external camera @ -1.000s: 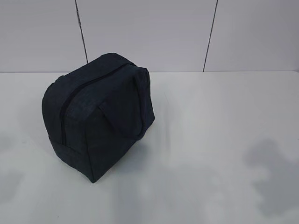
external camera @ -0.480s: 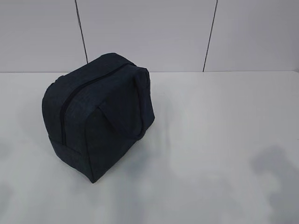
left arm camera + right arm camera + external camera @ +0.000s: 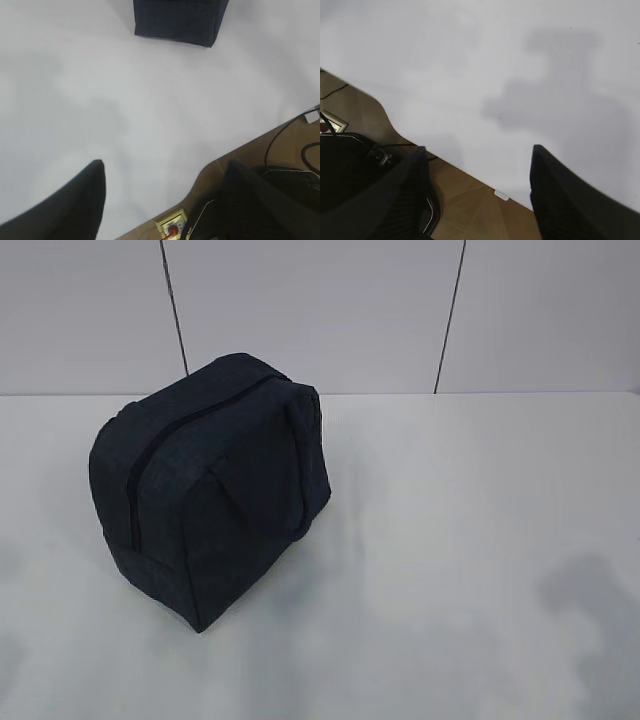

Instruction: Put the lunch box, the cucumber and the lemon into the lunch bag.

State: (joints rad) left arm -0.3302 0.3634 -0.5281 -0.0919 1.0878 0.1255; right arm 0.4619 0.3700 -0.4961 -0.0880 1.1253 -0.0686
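The worktop (image 3: 460, 540) is a plain white surface running back to a pale panelled wall. The bag (image 3: 205, 490), dark navy and zipped shut, stands directly on it at the left, towards the far edge. Soft grey shadows fall across the near part.

Lab or test-bench setting is indicated. A white table (image 3: 480, 540) is set against a plain grey panelled wall (image 3: 310, 310) with dark vertical seams. Beyond the table edge, a brown floor (image 3: 470, 200), loose black cables (image 3: 285, 145) and a floor socket box (image 3: 172, 227) are seen.
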